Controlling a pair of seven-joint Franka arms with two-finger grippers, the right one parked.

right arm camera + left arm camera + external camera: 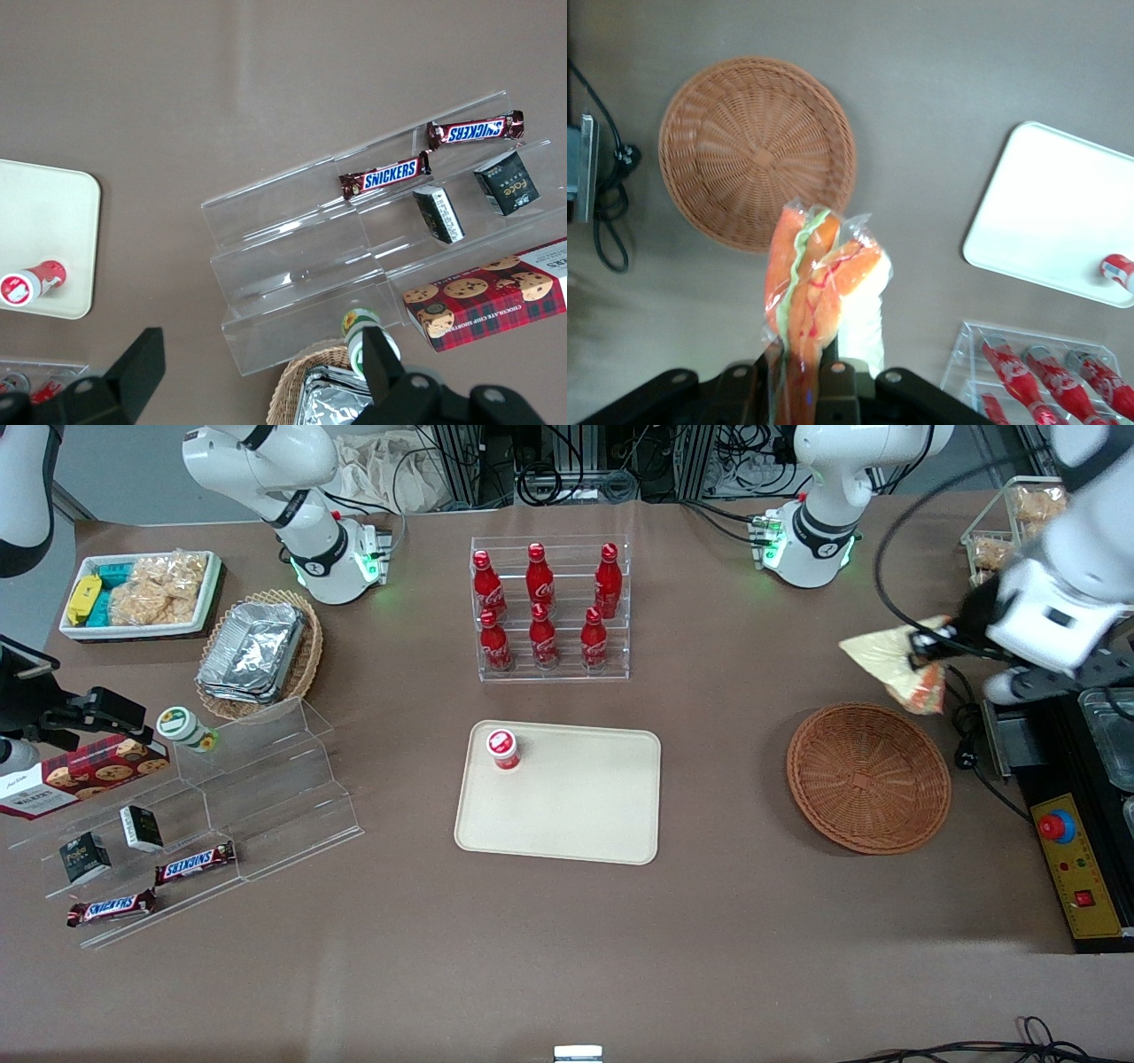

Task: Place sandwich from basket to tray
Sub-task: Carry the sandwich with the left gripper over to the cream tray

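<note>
Front view: gripper (921, 657) grasps the wrapped sandwich (895, 662) in the air above the surface, beside the vacant wicker basket (868, 778); the beige tray (576, 806) carries one red-capped cup (502, 747).

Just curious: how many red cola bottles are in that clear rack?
6: three red cola bottles on the rack's upper step, three on the lower; none seem hidden. The gripper holds the sandwich above the table.

Pincer (799, 379) fingertips cut off by frame edge, sandwich (819, 288) base hidden
</note>
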